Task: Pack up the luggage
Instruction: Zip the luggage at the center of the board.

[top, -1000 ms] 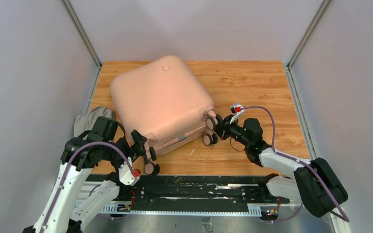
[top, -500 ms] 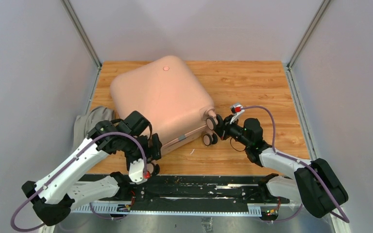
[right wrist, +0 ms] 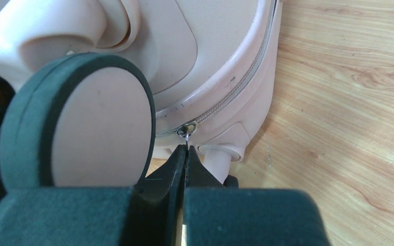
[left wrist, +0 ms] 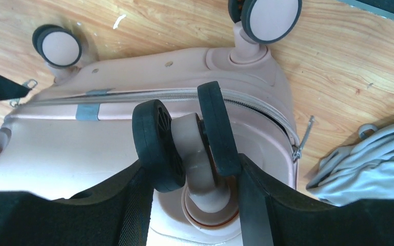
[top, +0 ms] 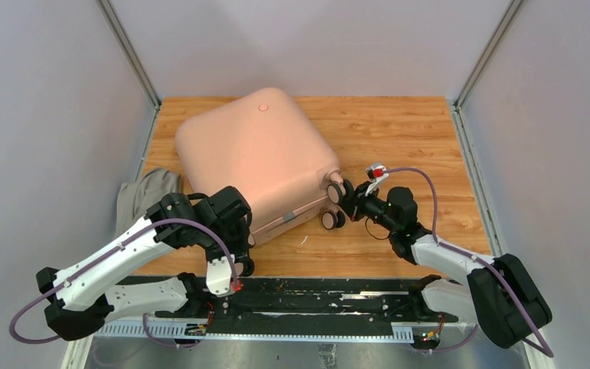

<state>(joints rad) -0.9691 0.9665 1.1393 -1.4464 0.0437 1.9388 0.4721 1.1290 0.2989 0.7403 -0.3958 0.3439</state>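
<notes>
The pale pink luggage (top: 253, 161) lies closed and flat on the wooden table, turned at an angle. My left gripper (top: 240, 232) is at its near left corner, and in the left wrist view (left wrist: 195, 177) its jaws are closed on a black double wheel (left wrist: 184, 136) of the luggage (left wrist: 82, 154). My right gripper (top: 347, 196) is at the near right corner by two wheels. In the right wrist view (right wrist: 185, 152) it is pinched shut on the thin metal zipper pull (right wrist: 186, 134) hanging from the zip seam (right wrist: 236, 89).
A grey cloth bundle (top: 144, 194) lies on the table left of the luggage and shows in the left wrist view (left wrist: 369, 164). A second zipper pull (left wrist: 301, 138) hangs at that corner. Grey walls (top: 46, 115) enclose the table. A black rail (top: 299, 296) runs along the near edge.
My left arm has moved slightly right at the luggage's near left corner and closed on the wheel. The right arm has stayed on the zipper pull.
</notes>
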